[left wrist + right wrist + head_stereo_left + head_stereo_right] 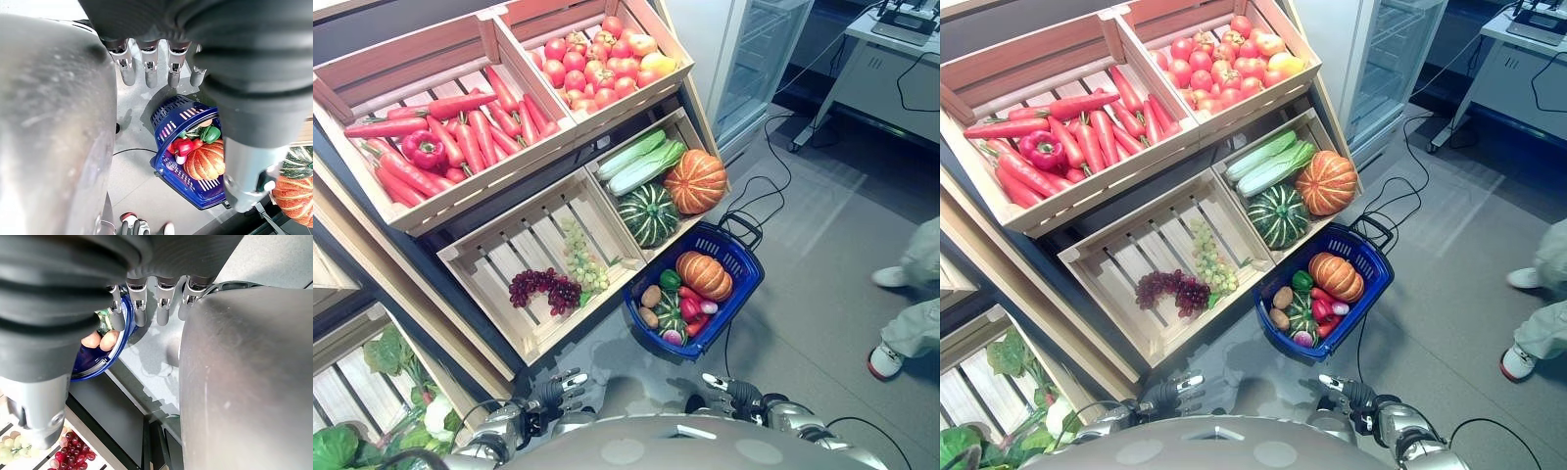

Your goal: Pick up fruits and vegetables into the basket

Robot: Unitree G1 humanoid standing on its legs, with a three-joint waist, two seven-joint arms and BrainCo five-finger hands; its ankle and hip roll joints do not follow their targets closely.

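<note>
A blue basket stands on the floor in front of the shelf. It holds an orange pumpkin, potatoes, a green pepper, red peppers and a small striped squash. My left hand and right hand hang low near my body, short of the basket, both with straight fingers and nothing in them. The left wrist view looks past straight fingers at the basket. Past the right hand's fingers a bit of the basket's rim shows.
Wooden crates on the slanted shelf hold carrots with a red pepper, tomatoes, a pumpkin, a green squash, cabbage and grapes. A person's legs stand at the right. A glass-door fridge is behind.
</note>
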